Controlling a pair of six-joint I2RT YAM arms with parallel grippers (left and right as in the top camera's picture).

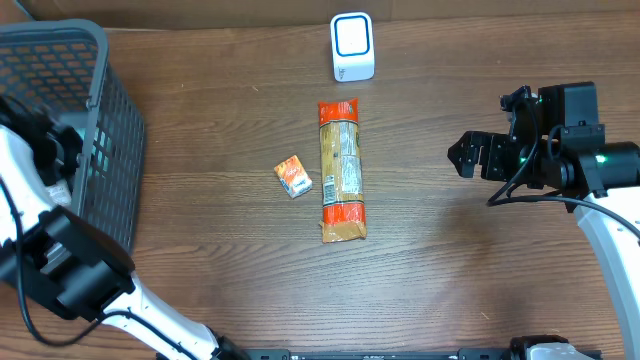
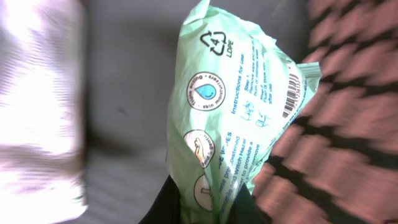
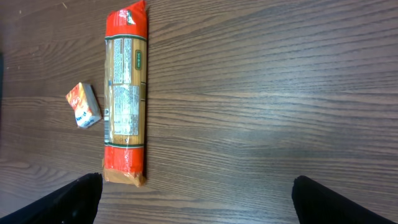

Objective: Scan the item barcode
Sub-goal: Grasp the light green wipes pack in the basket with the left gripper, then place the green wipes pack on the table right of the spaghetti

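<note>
Left gripper (image 2: 200, 208) pinches the green packet (image 2: 230, 106) beside the basket mesh (image 2: 351, 130) (right gripper (image 3: 198, 196) spread above open table (image 3: 280, 93)).

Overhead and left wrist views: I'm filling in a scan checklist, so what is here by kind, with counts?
Pasta pack: 1
Small orange box: 1
Green wipes pack: 1
White scanner: 1
Grey basket: 1
Total: 5
A blurred white shape in the left wrist view is not counted.
</note>
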